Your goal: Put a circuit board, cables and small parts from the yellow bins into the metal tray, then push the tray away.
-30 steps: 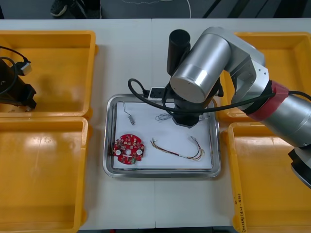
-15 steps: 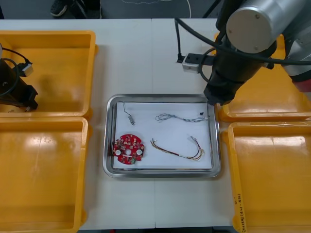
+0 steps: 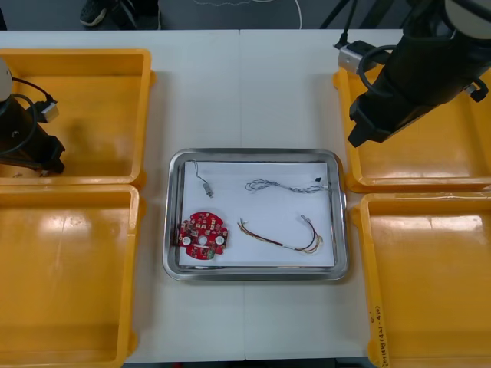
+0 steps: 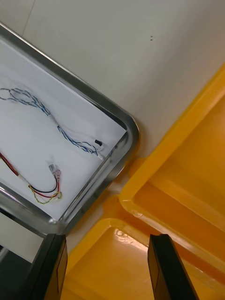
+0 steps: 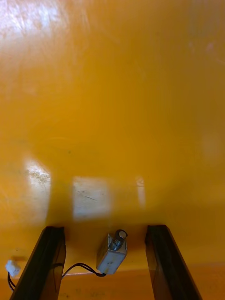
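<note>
The metal tray (image 3: 253, 152), white inside, sits mid-table. In it lie a round red circuit board (image 3: 203, 236), a blue and white cable (image 3: 280, 185), a red and yellow cable (image 3: 284, 236) and a small metal part (image 3: 205, 184) on a thin wire. My right gripper (image 3: 360, 134) hangs open over the far right yellow bin's inner edge. Between its fingers (image 4: 52, 269) a yellow bin shows below. My left gripper (image 5: 105, 262) is low in the far left bin (image 3: 92, 115), open, with a small metal part (image 5: 112, 248) between its fingers.
Two yellow bins stand on each side of the tray; the near left bin (image 3: 69, 276) and near right bin (image 3: 430, 284) look bare. A white connector (image 5: 11, 268) on a black wire lies beside the left finger. Bare table (image 3: 245, 84) lies beyond the tray.
My right arm has swung from over the tray to the back right, above the far right bin, uncovering the blue and white cable. The left arm has barely shifted.
</note>
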